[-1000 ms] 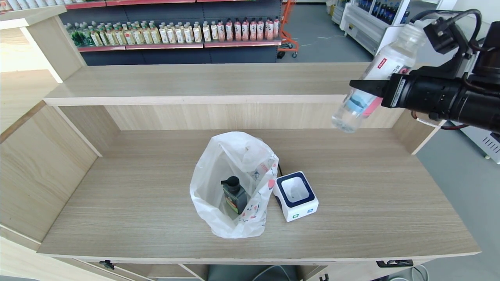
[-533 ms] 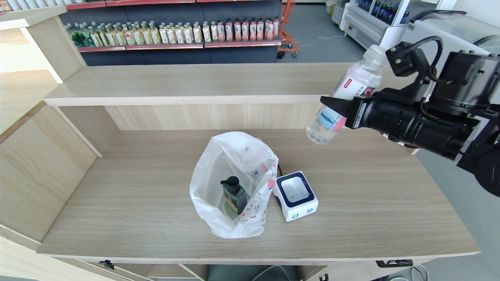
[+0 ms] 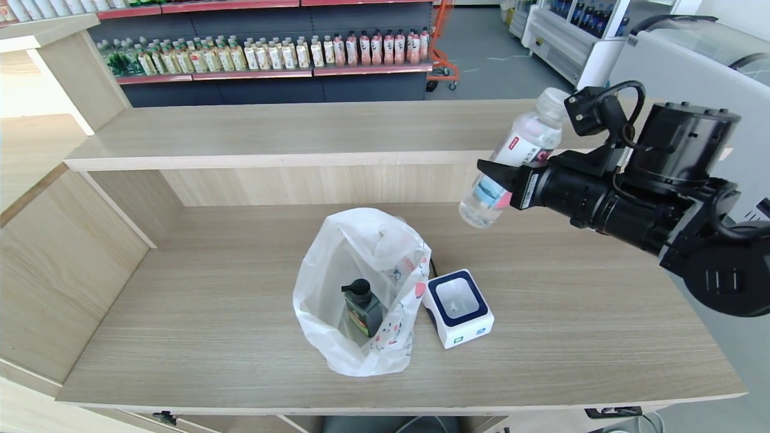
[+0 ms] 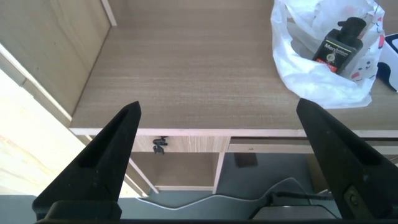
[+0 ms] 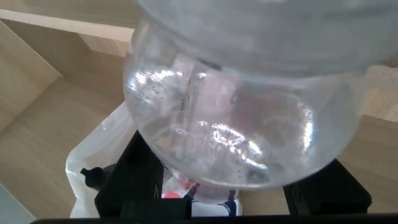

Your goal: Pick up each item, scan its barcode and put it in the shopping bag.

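**Bottle held above the counter**

The right gripper (image 3: pixel 500 180) is clamped on a tilted clear bottle (image 3: pixel 522 141), cap up. Below it and to its left stands the scanner (image 3: pixel 458 307), just beside the bag (image 3: pixel 337 270). The left gripper (image 4: pixel 217 118) gapes wide and holds nothing; the bag lies ahead of it.

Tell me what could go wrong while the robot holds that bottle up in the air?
The clear bottle hangs tilted in the right gripper above the counter; a slip could drop it. The shopping bag is floppy, so the bottle might catch its rim or hit the pump bottle inside. The scanner beside the bag might get bumped.
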